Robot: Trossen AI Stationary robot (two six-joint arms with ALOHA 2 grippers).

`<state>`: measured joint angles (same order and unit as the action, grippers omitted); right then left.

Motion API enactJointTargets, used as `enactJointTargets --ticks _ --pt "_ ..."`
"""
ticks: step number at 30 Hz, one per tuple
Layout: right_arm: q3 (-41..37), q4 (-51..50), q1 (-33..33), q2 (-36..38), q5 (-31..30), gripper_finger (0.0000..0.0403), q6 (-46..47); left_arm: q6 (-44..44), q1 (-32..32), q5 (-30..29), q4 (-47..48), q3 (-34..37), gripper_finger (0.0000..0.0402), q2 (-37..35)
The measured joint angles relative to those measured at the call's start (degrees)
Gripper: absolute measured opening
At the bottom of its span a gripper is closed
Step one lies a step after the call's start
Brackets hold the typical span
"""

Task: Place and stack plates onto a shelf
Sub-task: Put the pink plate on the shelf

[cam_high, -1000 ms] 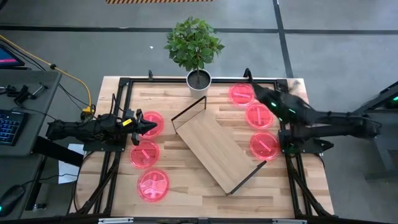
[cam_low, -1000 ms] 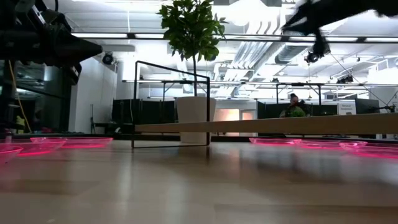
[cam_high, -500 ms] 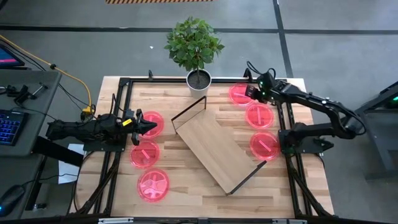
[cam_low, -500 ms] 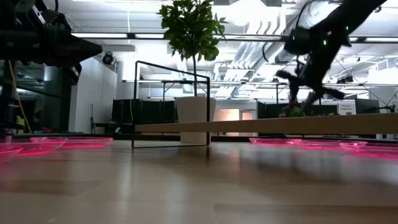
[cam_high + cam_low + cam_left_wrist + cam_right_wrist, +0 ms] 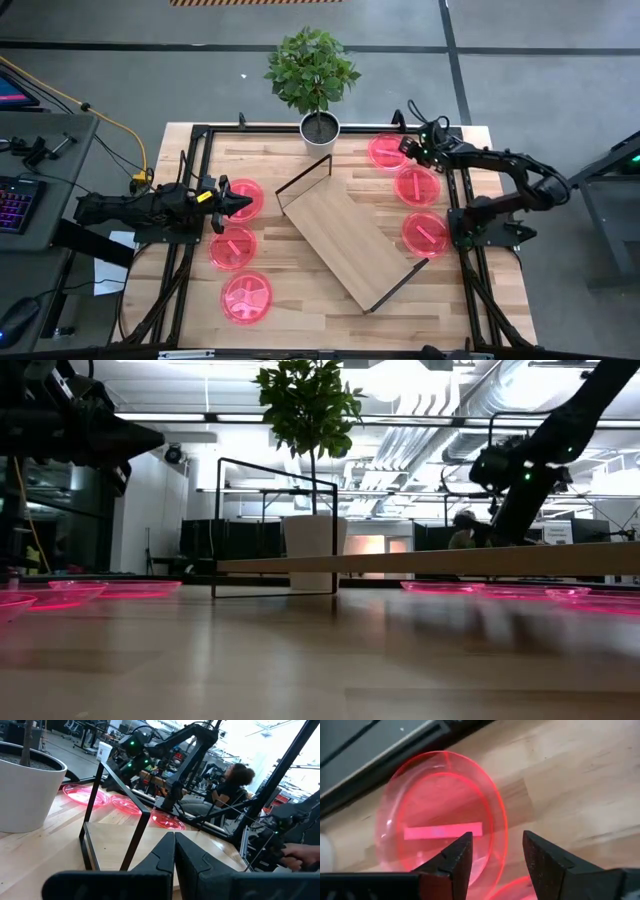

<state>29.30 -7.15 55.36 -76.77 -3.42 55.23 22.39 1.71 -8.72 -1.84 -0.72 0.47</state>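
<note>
Pink plate (image 5: pixel 440 820) at table's far right corner is sitting under right gripper (image 5: pixel 495 851), fingers partly open w/ nothing held, hovering at its rim; left gripper (image 5: pixel 235 205) is waiting closed by left plates (image 5: pixel 240 245).

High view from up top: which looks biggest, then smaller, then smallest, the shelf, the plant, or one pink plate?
1. The shelf looks largest, a long board across the table's middle.
2. The plant comes next, though its leaves rise nearer the camera, which may enlarge it.
3. A plate looks smallest; all six look alike.
</note>
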Motion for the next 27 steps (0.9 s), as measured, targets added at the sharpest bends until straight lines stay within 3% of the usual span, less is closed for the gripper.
enactJointTargets --ticks 7,21,24,27 --pt "1.0 -0.4 -2.9 -3.4 -6.2 0.0158 0.8 0.0 0.0 0.0 0.0 0.0 0.0000 0.0" --pt "1.2 7.5 -3.7 -10.7 -6.5 0.0155 10.8 0.0 0.0 0.0 0.0 0.0 0.0000 0.0" --pt "1.2 7.6 -3.7 -11.5 -6.6 0.0132 11.1 0.0 0.0 0.0 0.0 0.0 0.0000 0.0" --pt "1.2 7.0 -3.6 -12.2 -6.7 0.0077 12.0 0.0 0.0 0.0 0.0 0.0 0.0000 0.0"
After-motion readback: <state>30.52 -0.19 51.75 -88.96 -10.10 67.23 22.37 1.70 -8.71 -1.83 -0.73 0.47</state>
